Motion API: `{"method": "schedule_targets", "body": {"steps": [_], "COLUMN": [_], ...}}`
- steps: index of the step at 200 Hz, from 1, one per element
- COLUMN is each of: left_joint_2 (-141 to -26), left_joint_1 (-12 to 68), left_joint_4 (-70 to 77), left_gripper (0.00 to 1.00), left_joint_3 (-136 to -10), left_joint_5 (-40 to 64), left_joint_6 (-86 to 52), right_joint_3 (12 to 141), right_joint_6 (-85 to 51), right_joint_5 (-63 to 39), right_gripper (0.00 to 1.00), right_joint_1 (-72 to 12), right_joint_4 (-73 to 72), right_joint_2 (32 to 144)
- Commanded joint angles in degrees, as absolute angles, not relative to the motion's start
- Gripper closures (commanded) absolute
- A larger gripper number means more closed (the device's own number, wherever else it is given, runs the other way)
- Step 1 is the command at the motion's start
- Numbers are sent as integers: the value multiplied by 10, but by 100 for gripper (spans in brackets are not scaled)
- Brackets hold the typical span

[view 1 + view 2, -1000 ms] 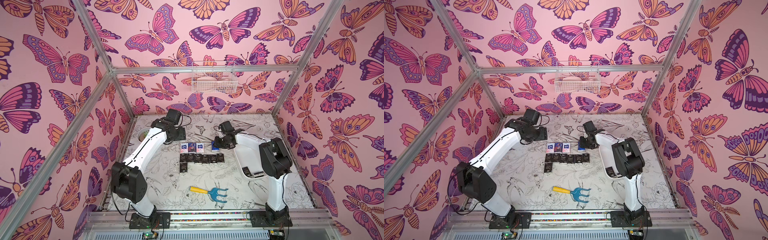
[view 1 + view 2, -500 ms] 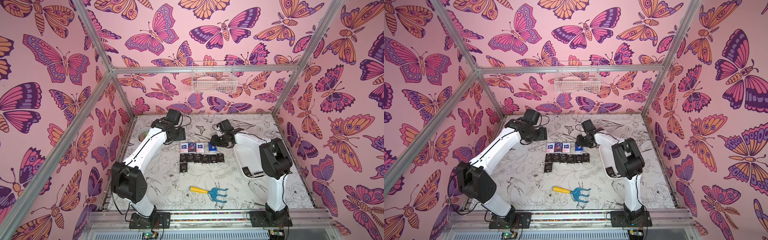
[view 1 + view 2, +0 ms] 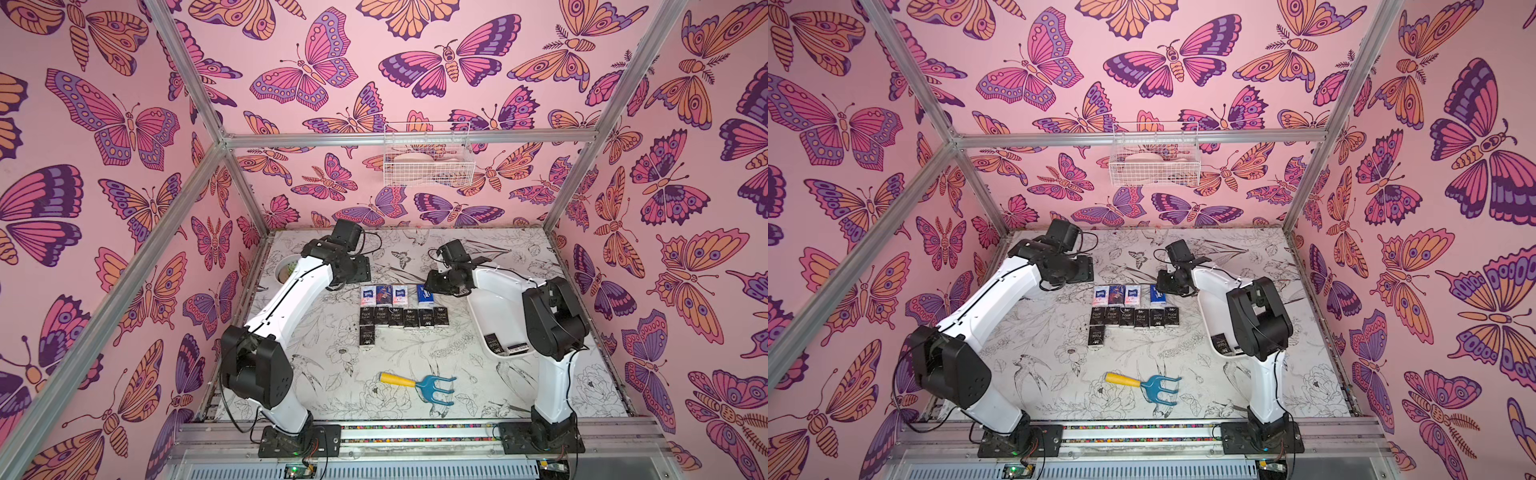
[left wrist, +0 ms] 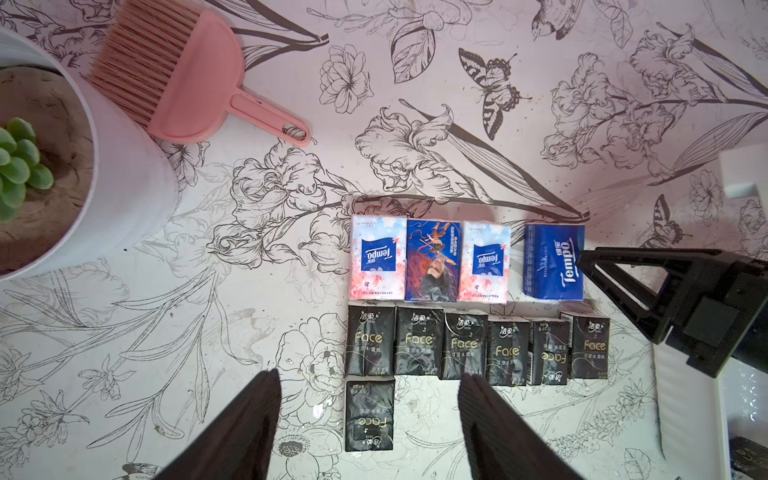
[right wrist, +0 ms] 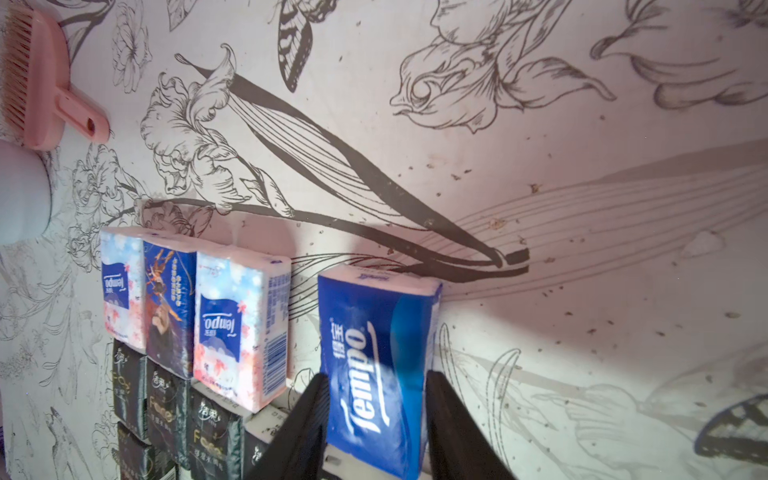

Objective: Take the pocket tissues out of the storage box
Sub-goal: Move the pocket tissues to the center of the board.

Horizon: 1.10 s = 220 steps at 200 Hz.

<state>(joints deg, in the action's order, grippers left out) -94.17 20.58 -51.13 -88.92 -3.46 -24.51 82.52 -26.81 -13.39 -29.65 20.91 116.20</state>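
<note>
The white storage box lies at the right, partly under my right arm. Two black pocket tissues remain at its near end. Several pocket tissues lie in rows on the table: light and blue Tempo packets behind, black Face packets in front, and one black packet alone. My right gripper is part open just above a blue Tempo packet at the right end of the back row. My left gripper hangs open over the black packets, holding nothing.
A blue hand rake with a yellow handle lies near the front. A white plant pot and a pink brush sit at the back left. A wire basket hangs on the back wall.
My right gripper has shifted slightly left with the blue packet, which now sits at the end of the back row. The left arm has not moved.
</note>
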Motion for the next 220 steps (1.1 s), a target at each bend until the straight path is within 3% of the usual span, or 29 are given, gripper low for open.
{"method": "schedule_targets", "body": {"steps": [1,220], "left_joint_2": [-931,-940], "left_joint_1": [203,203], "left_joint_4": [-524,-524], "left_gripper": [27,27], "left_joint_3": [-876,-884], "left_joint_5": [-40,-39], "left_joint_6": [-250,-251], "right_joint_3": [825,807], "right_joint_6": [-283,-364], "right_joint_5": [-140,-182], "right_gripper": [60,63], "right_joint_1": [-295,-324], "right_joint_4": [203,140], "right_joint_2": [1187,1210]}}
